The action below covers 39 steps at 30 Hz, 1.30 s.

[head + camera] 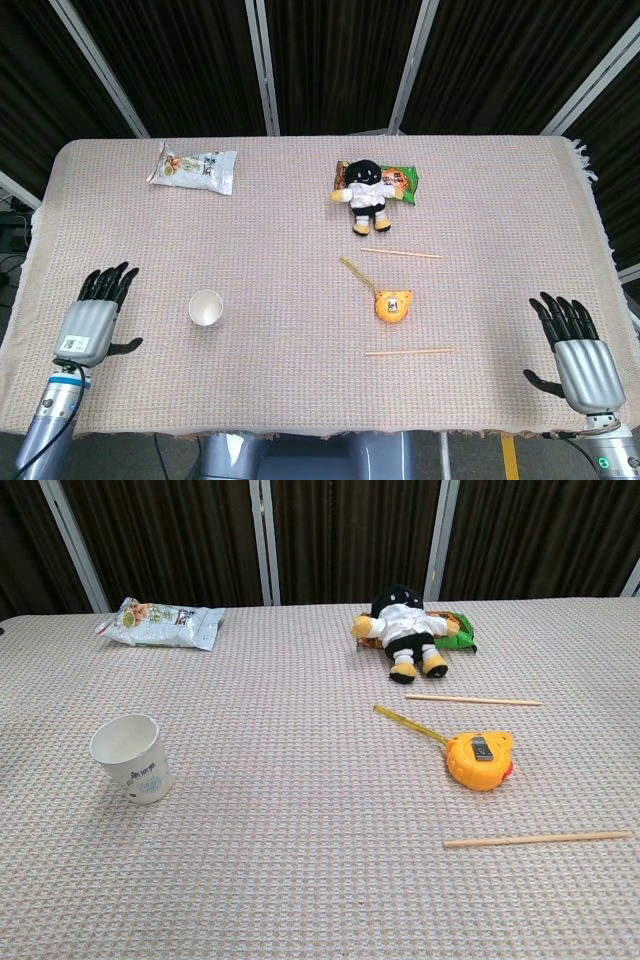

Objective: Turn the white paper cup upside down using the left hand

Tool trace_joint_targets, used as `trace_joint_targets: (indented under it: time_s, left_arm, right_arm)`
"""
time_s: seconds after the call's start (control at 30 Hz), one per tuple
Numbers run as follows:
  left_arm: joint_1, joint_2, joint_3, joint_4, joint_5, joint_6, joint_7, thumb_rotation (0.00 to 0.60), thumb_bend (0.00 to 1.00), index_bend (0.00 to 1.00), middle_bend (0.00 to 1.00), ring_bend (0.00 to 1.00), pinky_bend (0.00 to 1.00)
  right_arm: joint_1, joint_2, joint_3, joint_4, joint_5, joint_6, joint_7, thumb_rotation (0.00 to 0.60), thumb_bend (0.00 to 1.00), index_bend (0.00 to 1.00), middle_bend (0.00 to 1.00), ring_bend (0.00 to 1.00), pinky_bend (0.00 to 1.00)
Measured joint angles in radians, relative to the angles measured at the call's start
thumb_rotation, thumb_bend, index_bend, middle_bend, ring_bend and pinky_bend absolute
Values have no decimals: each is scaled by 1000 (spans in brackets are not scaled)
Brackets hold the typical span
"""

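While the left hand is hovering over the lower left of the head view with its fingers spread and nothing in its grasp, it is sitting above the woven cloth of the table, just left of the white paper cup. The right hand is hovering in the lower right corner of the same view, palm down, fingers apart, grasping nothing. Neither hand is showing in the chest view.

Around them, a pale snack packet is lying in the upper left of the head view, well apart from the left hand. A black-and-white plush doll is resting in the upper middle, lying partly on a green and orange packet. Below the doll, one wooden chopstick is lying nearly level, then a yellow tape measure with its tape pulled out toward the upper left, then a second chopstick lower down. All of these are sitting right of centre, well apart from the cup.

Nothing is standing between the left hand and the cup. The cup is standing upright in the lower left, mouth open upward, to the right of the hand and not touching it. In the chest view it is standing at the left, printed side facing the camera.
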Motion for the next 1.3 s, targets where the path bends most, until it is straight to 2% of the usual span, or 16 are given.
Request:
trace_joint_targets:
  time_s: [0.2, 0.4, 0.7, 0.97, 1.17, 1.3]
  left_arm:
    - [-76, -33, -31, -33, -135, -60, 125, 600, 113, 187, 0, 0, 0]
    - [-146, -91, -50, -50, -257, -78, 232, 600, 131, 211, 0, 0, 0]
    - [-242, -179, -61, -19, -391, -74, 308, 600, 137, 211, 0, 0, 0]
    - [-302, -255, -53, 41, -456, -65, 328, 600, 288, 321, 0, 0, 0]
    - [-309, -265, -47, 47, -451, -61, 279, 600, 294, 336, 0, 0, 0]
    - [-302, -264, -53, 40, -416, -69, 183, 600, 293, 334, 0, 0, 0]
  right_arm:
    - [0, 7, 3, -1, 0, 3, 17, 600, 29, 0, 0, 0, 0]
    - [-2, 12, 3, -1, -3, 7, 28, 600, 28, 0, 0, 0, 0]
    - [-2, 15, 3, -2, -5, 8, 34, 600, 30, 0, 0, 0, 0]
    - [-1, 14, -1, -1, -9, 4, 33, 600, 30, 0, 0, 0, 0]
    - [0, 14, 0, -1, -7, 2, 34, 600, 31, 0, 0, 0, 0]
    - [0, 14, -1, -2, -8, 1, 32, 600, 30, 0, 0, 0, 0]
